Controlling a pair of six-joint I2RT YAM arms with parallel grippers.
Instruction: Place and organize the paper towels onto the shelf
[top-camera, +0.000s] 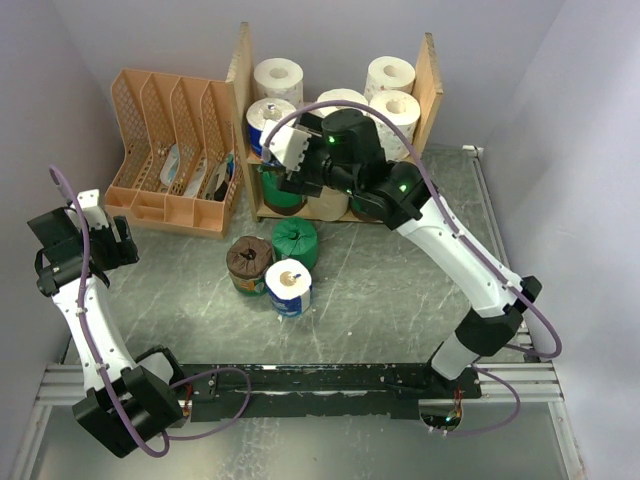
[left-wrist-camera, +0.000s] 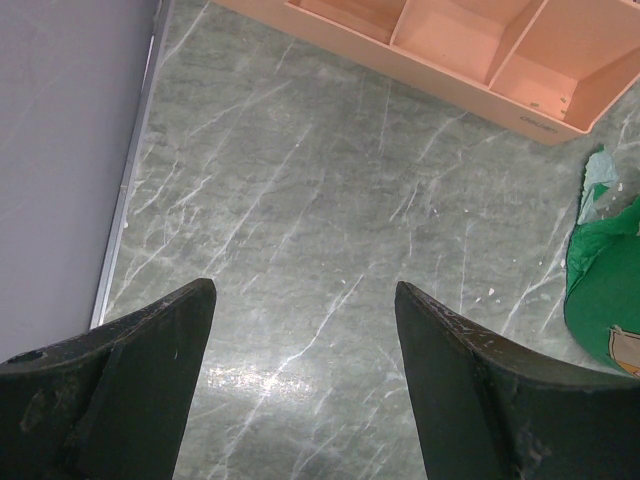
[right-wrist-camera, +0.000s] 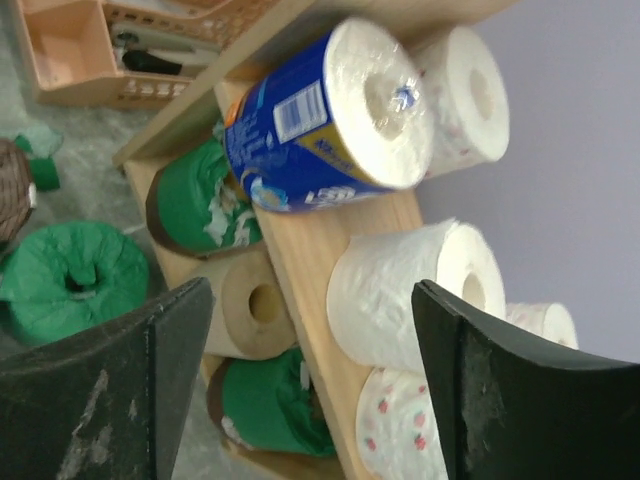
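Though unseen overhead, barcode (right-wrist-camera: 300, 112) on blue roll (right-wrist-camera: 345, 165)

place: robot lab cell | cue: grey-walled table (top-camera: 390, 290), aluminium rail mounts (top-camera: 55, 385)

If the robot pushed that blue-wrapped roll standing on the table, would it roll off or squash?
Standing on its flat end, the blue-wrapped roll would probably slide or tip, not roll. It is paper around a hollow centre, so likely light and squashy. Its wrapper may be slippery to grip.
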